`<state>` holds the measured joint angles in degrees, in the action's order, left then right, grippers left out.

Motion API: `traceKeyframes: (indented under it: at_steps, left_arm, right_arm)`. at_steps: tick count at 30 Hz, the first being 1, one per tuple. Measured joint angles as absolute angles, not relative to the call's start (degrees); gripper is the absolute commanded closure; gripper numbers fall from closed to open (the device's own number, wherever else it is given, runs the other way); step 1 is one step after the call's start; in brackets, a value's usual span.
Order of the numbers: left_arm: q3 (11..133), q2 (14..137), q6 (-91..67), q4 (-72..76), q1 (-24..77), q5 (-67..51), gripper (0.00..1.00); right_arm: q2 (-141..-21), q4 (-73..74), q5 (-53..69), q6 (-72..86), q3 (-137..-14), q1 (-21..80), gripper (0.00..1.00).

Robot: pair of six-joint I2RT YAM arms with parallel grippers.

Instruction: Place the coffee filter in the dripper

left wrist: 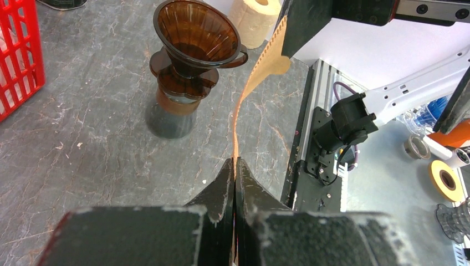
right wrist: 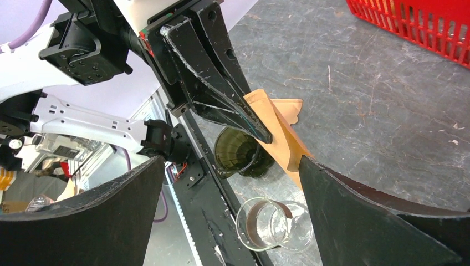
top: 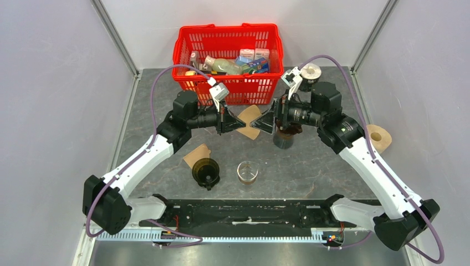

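My left gripper [top: 235,123] is shut on a brown paper coffee filter [top: 250,117], held up above the table. In the left wrist view the filter [left wrist: 256,72] shows edge-on, rising from the pinched fingertips [left wrist: 226,178]. My right gripper [top: 261,125] faces it with its jaws wide open, and the filter's [right wrist: 280,130] far edge lies against one right finger [right wrist: 354,205]. A brown dripper [left wrist: 197,30] stands on a dark server under the right arm [top: 285,138]. A second, dark dripper [top: 206,172] sits on the table near the front, also in the right wrist view [right wrist: 237,149].
A red basket [top: 227,41] full of groceries stands at the back. Another brown filter [top: 197,154] lies beside the dark dripper. A glass beaker [top: 248,172] stands in front of the middle. A paper roll [top: 379,137] sits at the right edge.
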<state>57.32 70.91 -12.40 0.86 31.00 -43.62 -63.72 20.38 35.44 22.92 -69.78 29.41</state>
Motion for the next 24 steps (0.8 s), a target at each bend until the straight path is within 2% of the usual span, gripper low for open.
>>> traceKeyframes:
  at_steps: [13,24]
  left_arm:
    - [57.43,71.24,-12.38,1.23,31.0,-46.7,0.98]
    - [56.01,69.49,-12.34,3.29,31.0,-51.13,0.98]
  right_arm:
    - [-65.93,19.97,36.01,21.96,-69.78,29.41,0.01]
    - [-65.98,13.67,37.63,20.91,-69.04,29.41,0.01]
